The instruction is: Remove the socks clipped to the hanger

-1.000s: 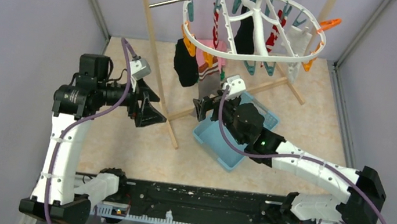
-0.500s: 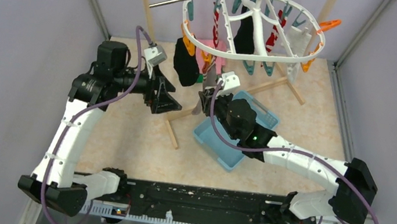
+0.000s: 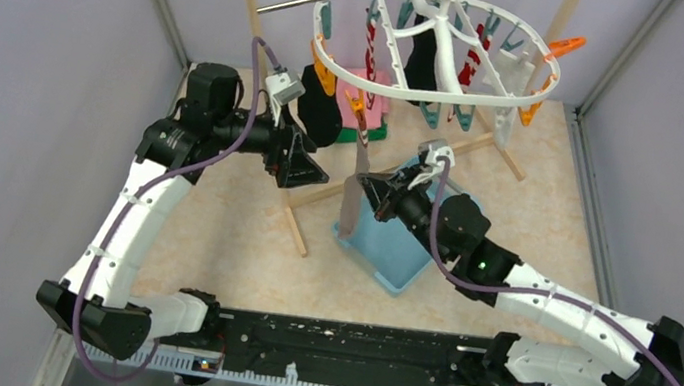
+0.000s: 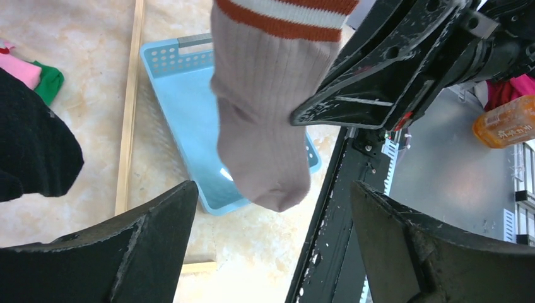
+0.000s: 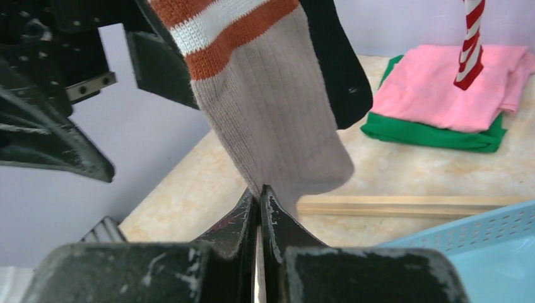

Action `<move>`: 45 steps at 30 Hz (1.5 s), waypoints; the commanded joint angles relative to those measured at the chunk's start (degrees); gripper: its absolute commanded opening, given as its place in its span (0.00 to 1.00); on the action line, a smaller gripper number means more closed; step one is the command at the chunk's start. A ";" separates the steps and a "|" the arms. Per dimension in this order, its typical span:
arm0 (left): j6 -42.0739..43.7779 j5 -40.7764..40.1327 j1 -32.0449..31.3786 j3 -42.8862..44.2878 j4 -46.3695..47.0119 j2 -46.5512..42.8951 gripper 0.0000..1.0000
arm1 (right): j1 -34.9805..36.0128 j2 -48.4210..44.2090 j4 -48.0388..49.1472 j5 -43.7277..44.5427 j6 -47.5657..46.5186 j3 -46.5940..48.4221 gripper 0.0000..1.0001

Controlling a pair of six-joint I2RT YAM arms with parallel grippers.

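Observation:
The white oval hanger point(image 3: 436, 45) hangs from the rack's metal bar with socks clipped under it. Among them are a black one point(image 3: 321, 109), a red-and-white striped one point(image 3: 371, 56) and a white one point(image 3: 513, 76). A grey sock point(image 3: 354, 195) with an orange-striped cuff hangs long from the near-left rim. My right gripper point(image 3: 367, 185) is shut on that grey sock point(image 5: 271, 120), pinching its side edge point(image 5: 260, 192). My left gripper point(image 3: 311, 169) stands open just left of it and holds nothing. In the left wrist view the grey sock point(image 4: 265, 126) hangs beyond the open left gripper point(image 4: 271, 252).
A light blue basket point(image 3: 410, 253) sits on the table under the right arm. Folded pink point(image 5: 448, 88) and green point(image 5: 435, 136) cloths lie behind the rack. The wooden rack's legs point(image 3: 290, 211) cross the table beside both grippers. An orange clip point(image 4: 508, 120) shows at the right.
My right gripper has shut on the grey sock and moved only slightly, drawing the sock out long. The left arm has swung up and right toward the black sock, still open.

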 commanded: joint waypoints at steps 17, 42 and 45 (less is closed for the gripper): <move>-17.62 6.18 -1.74 4.84 20.02 1.60 0.99 | 0.37 -3.06 -3.99 -9.39 7.80 -0.14 0.00; -7.12 7.75 -3.41 -19.35 11.28 -7.07 0.99 | 0.37 -5.29 11.55 -24.15 22.82 -1.88 0.00; -7.91 11.49 -3.50 -19.87 11.84 -7.14 0.98 | 0.37 -5.41 11.10 -25.03 23.40 -1.63 0.00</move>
